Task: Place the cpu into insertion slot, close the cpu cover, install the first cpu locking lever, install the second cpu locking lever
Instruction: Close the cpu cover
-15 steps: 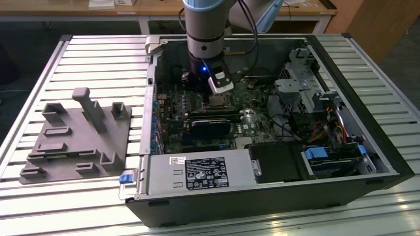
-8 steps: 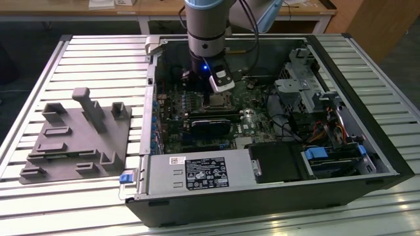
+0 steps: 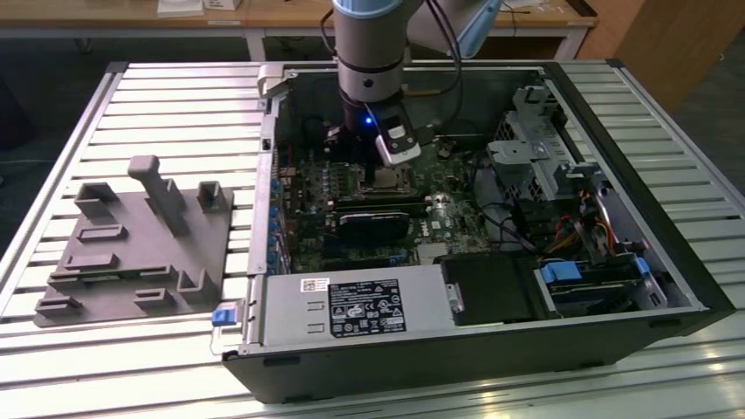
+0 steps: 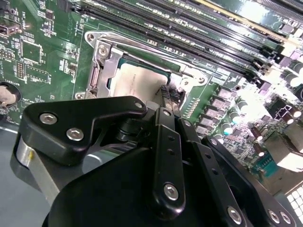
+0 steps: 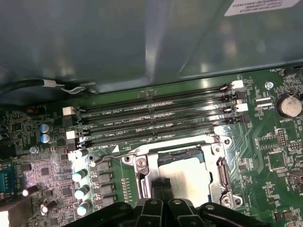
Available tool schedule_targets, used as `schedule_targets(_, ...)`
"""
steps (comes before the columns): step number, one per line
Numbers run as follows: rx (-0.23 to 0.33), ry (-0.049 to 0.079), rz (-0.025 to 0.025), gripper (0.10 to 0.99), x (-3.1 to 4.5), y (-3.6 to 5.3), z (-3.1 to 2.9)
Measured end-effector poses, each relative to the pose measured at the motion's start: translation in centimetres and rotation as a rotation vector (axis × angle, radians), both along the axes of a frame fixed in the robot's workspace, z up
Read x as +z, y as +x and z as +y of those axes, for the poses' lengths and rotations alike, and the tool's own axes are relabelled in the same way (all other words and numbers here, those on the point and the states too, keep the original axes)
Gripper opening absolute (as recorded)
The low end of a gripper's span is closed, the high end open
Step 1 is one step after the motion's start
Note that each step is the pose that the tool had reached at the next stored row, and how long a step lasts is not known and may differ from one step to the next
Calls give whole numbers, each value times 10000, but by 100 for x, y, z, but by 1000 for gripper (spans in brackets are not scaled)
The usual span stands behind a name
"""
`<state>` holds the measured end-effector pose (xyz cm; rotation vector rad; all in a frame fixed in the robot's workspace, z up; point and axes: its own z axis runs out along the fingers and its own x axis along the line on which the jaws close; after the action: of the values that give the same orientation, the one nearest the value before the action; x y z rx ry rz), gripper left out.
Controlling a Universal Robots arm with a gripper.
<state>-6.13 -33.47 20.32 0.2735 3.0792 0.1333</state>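
Note:
The cpu [image 5: 187, 177] [image 4: 135, 81], a pale silvery square chip, lies in the insertion slot [image 3: 379, 181] on the green board inside the open computer case. The cpu cover [image 5: 142, 172] [image 4: 102, 59], a silvery metal frame, sits around the chip, and the chip's top shows through its cut-out. A thin metal lever rod [image 5: 165, 142] runs along one side of the socket, crosswise to the memory slots. My gripper [image 5: 161, 183] [image 4: 166, 92] [image 3: 393, 157] is shut, with nothing between its black fingertips. The tips rest at the chip's edge, over the frame.
Long black memory slots [image 5: 156, 113] run beside the socket. A black heatsink block [image 3: 379, 223] and the grey power supply [image 3: 349, 310] lie toward the case front. Drive cage and cables [image 3: 542, 153] fill the exterior view's right. A grey fixture plate [image 3: 134, 249] rests on the slatted table.

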Motion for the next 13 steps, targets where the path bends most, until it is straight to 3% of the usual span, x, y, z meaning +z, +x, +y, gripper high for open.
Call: schedule_targets(13,199,773,3,106,-14,-2,-11)
